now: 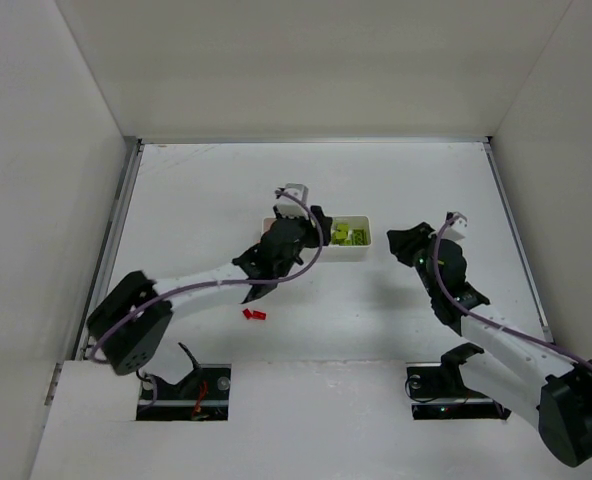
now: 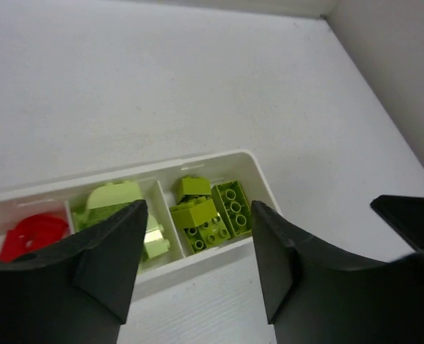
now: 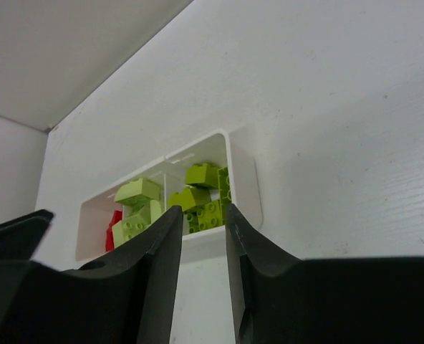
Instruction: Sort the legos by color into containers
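Observation:
The long white tray [image 1: 348,253] lies mid-table. In the left wrist view its left container holds red legos [image 2: 29,233], the middle one several yellow-green legos [image 2: 112,197], and the right one several yellow-green legos [image 2: 212,211]. My left gripper [image 2: 198,218] hangs over the tray's near wall [image 2: 198,266], open, with nothing between its fingers; from above, the left gripper [image 1: 304,232] hides the tray's left part. Two red legos lie loose on the table, nearer the arm bases. My right gripper [image 1: 416,246] hovers right of the tray, jaws narrowly apart and empty.
The right wrist view shows the tray's end wall [image 3: 244,179] and its green legos [image 3: 205,193] beyond the right gripper [image 3: 203,213]. White walls enclose the table on three sides. The arm bases [image 1: 186,385] sit at the near edge.

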`<state>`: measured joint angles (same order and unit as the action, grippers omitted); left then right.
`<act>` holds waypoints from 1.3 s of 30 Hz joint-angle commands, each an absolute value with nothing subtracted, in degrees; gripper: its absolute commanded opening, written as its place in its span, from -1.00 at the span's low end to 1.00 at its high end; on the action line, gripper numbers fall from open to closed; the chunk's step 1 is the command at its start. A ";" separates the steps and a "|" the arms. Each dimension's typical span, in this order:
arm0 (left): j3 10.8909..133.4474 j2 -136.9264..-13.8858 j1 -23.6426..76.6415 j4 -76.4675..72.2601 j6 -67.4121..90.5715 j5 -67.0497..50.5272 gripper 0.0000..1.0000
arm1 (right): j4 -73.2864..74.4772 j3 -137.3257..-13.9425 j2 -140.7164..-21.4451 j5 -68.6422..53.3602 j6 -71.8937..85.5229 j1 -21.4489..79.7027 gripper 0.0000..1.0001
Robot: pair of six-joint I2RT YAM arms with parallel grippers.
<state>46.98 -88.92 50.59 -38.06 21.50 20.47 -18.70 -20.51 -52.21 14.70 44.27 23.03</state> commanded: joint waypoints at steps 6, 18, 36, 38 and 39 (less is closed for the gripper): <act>32.88 -57.96 52.07 -10.61 27.93 35.57 -0.14 | -20.92 -26.88 -55.35 9.06 35.08 34.30 -0.31; 25.67 -40.42 47.86 26.99 53.43 37.28 -0.09 | -18.99 -37.43 -75.13 -3.34 17.59 60.40 0.13; 15.74 -35.08 37.58 16.52 59.85 25.58 -0.08 | -15.55 -51.50 -99.84 3.08 10.11 68.07 0.29; 14.77 -33.67 36.52 16.44 60.29 24.97 -0.08 | -15.64 -52.20 -100.81 3.25 9.41 68.51 0.28; 14.33 -33.14 35.99 16.17 60.64 24.53 -0.08 | -15.64 -52.64 -101.25 3.60 9.32 68.68 0.28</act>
<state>15.73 -34.83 37.34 17.78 58.11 26.39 -14.92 -49.60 -100.49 2.02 11.27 67.51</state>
